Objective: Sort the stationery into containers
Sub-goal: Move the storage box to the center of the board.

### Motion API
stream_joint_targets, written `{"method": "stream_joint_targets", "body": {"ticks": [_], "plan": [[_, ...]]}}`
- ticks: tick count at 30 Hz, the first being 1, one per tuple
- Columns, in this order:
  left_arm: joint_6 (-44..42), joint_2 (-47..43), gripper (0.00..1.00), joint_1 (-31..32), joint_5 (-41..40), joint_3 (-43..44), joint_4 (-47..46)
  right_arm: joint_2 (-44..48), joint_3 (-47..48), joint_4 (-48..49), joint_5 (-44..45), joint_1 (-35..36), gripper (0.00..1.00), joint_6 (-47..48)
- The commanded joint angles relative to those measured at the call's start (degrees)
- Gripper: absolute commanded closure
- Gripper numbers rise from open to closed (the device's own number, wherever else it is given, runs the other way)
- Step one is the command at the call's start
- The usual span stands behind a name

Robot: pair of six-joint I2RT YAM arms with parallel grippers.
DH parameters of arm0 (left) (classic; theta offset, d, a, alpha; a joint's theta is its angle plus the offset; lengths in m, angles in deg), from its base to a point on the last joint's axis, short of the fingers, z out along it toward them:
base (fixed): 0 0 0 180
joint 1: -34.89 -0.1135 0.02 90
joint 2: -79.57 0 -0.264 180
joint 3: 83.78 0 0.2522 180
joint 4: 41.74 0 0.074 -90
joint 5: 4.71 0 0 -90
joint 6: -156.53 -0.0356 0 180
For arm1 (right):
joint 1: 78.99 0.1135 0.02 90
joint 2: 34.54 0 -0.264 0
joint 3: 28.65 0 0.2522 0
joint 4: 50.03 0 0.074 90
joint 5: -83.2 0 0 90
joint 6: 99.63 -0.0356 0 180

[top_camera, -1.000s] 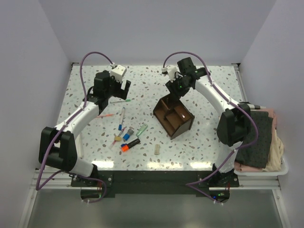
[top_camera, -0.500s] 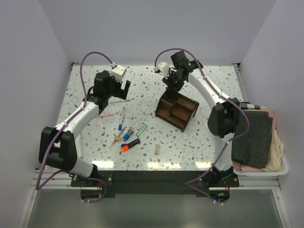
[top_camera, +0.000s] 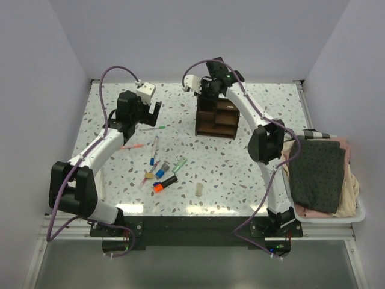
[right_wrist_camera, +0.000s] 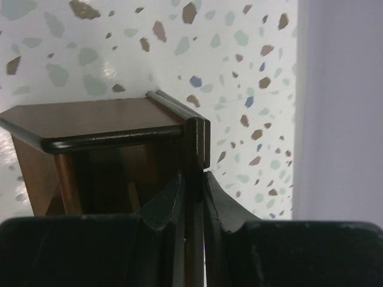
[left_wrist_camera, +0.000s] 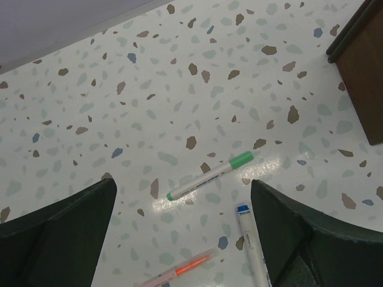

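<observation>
The right gripper (right_wrist_camera: 192, 190) pinches a thin wall of the glossy dark wooden organizer (top_camera: 216, 117), far across the speckled table (top_camera: 228, 174). Its wrist view shows this grip. The left gripper (left_wrist_camera: 182, 197) gapes wide over a slim green-capped pen (left_wrist_camera: 209, 175).

The left wrist view's edges cut off the organizer (left_wrist_camera: 362, 75) and the blue-capped pen (left_wrist_camera: 249, 239).

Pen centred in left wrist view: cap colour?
Green cap on a white barrel; the pen shows best in the left wrist view.
</observation>
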Motion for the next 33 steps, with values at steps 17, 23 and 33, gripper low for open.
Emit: {"method": "stream_joint_targets", "body": {"ticks": [17, 23, 33], "plan": [[-2.47, -4.22, 0.01, -2.09, -2.52, -0.18, 2.77, -10.95, 6.96, 26.42, -5.26, 4.30, 1.00, 7.82], [-2.21, -3.87, 0.00, -2.09, -1.91, 0.17, 2.59, -10.16, 6.52, 27.66, -3.42, 4.21, 1.00, 4.65], [-2.38, -3.78, 0.00, -2.09, -1.29, 0.61, 2.24, -5.60, 0.28, 35.73, 0.36, 4.21, 0.62, -1.05]]}}
